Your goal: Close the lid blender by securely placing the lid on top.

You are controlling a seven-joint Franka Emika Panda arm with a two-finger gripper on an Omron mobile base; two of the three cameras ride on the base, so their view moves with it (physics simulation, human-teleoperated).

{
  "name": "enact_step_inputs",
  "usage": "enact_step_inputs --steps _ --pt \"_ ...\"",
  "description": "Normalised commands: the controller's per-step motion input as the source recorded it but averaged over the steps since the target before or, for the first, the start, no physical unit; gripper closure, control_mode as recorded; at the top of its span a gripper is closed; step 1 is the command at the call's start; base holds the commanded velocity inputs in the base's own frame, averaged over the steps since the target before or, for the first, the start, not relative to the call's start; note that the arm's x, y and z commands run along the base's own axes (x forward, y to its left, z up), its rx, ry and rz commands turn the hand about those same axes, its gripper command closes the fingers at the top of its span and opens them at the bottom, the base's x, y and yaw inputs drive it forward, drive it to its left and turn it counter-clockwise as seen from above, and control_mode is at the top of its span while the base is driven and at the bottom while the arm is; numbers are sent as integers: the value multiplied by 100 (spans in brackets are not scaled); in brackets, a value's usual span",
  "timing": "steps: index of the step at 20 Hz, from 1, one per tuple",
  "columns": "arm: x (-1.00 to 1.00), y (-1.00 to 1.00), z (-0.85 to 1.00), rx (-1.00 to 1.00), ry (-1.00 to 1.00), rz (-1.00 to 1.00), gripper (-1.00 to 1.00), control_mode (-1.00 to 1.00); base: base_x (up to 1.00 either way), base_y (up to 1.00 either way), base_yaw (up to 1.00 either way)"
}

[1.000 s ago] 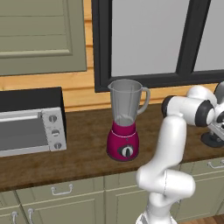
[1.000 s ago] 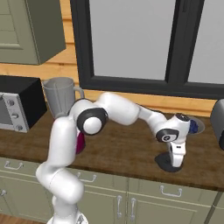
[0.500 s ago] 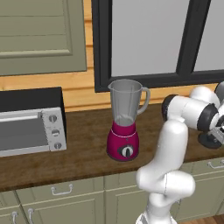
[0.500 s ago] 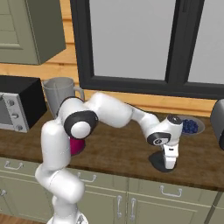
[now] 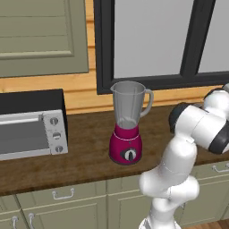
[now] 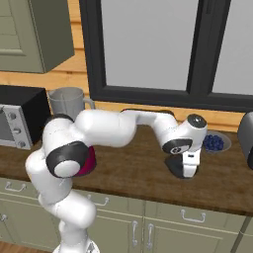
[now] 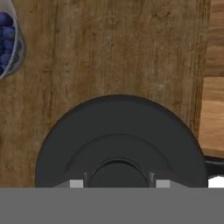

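gripper (image 6: 188, 173) hides most of the lid (image 6: 174, 165); jaws' spread cannot be told.

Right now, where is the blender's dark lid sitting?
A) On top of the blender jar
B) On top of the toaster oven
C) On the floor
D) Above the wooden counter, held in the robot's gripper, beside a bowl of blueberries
D: the lid is held above the counter in the gripper, with the bowl of blueberries close by, while the blender stands open-topped far off.

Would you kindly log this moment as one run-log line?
phase: lifting lid | claw: holding lid | lid: off counter | blender: uncovered
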Motion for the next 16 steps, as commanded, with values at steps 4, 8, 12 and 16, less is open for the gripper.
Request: enact_step_inputs --steps 4,8,12,16 --pt "0 72 98 0 -20 -12 100 -100 0 0 0" --pt "0 100 82 -2 -23 -22 100 -100 0 0 0" --pt "-20 48 29 -1 -17 -10 100 -100 0 0 0" --pt "-36 36 55 0 -14 -2 100 -100 0 0 0"
